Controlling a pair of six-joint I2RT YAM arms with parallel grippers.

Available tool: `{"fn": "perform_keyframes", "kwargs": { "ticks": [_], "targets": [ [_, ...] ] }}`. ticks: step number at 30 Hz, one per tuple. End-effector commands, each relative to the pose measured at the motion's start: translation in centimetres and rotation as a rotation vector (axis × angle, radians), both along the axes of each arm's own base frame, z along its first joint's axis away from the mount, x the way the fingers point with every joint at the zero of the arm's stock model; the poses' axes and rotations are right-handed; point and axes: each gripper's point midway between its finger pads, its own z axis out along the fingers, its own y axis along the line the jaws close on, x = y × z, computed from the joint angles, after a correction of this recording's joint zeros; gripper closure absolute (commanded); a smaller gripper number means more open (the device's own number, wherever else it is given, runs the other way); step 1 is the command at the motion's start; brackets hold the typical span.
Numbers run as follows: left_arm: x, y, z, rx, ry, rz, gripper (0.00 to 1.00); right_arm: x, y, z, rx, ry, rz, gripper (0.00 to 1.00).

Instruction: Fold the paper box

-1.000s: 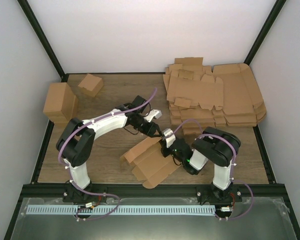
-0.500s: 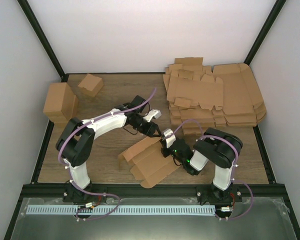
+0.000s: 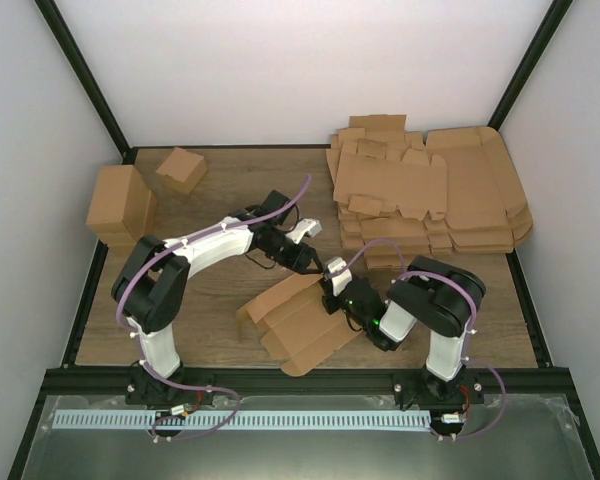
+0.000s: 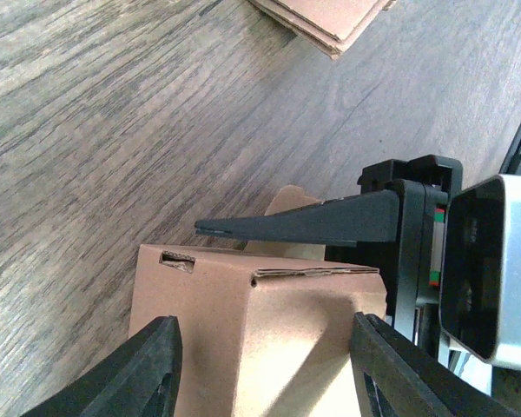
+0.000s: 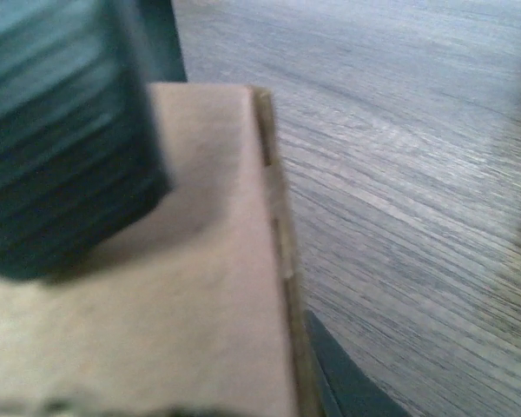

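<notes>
The box (image 3: 302,322) sits near the counter's (image 3: 210,290) front edge, between the arms, about half folded: some walls are creased upright, other flaps lie splayed; the right claw (image 3: 332,284) pinches its far wall; the left claw (image 3: 313,262) hangs released above that end; tucking and closing remain.
</notes>
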Motion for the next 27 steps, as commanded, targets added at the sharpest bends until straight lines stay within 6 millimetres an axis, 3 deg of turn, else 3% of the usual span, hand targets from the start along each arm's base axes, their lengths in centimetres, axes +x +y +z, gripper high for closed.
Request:
{"fn": "perform_keyframes", "kwargs": {
  "ticks": [1, 5, 9, 12, 15, 17, 19, 21, 27],
  "targets": [
    [0.2, 0.4, 0.6, 0.002, -0.012, 0.017, 0.41, 0.9, 0.3, 2.3, 0.040, -0.071, -0.034, 0.80],
    [0.4, 0.4, 1.2, -0.009, -0.018, 0.028, 0.39, 0.9, 0.3, 2.9, 0.057, -0.079, -0.040, 0.79],
    [0.5, 0.4, 1.5, -0.018, -0.014, 0.031, 0.40, 1.1, 0.7, 3.2, 0.061, -0.087, -0.029, 0.87],
    [0.4, 0.4, 1.5, -0.020, -0.009, 0.032, 0.40, 1.1, 0.9, 3.5, 0.073, -0.089, -0.026, 0.87],
    [0.5, 0.5, 1.9, -0.023, -0.018, 0.037, 0.40, 1.1, 1.0, 3.5, 0.070, -0.082, -0.020, 0.98],
    [0.9, 0.7, 2.9, -0.025, -0.046, 0.053, 0.40, 1.2, 1.1, 3.4, 0.063, -0.071, -0.024, 0.99],
    [1.5, 0.9, 4.6, -0.027, -0.092, 0.079, 0.39, 1.3, 0.9, 3.4, 0.069, -0.058, -0.039, 0.99],
    [2.2, 1.4, 7.3, -0.022, -0.156, 0.114, 0.28, 1.5, 0.6, 3.4, 0.069, -0.037, -0.068, 0.99],
    [2.7, 4.4, 18.3, -0.063, -0.413, 0.243, 0.21, 2.3, -0.1, 3.6, 0.124, 0.077, -0.189, 0.99]
  ]
}}
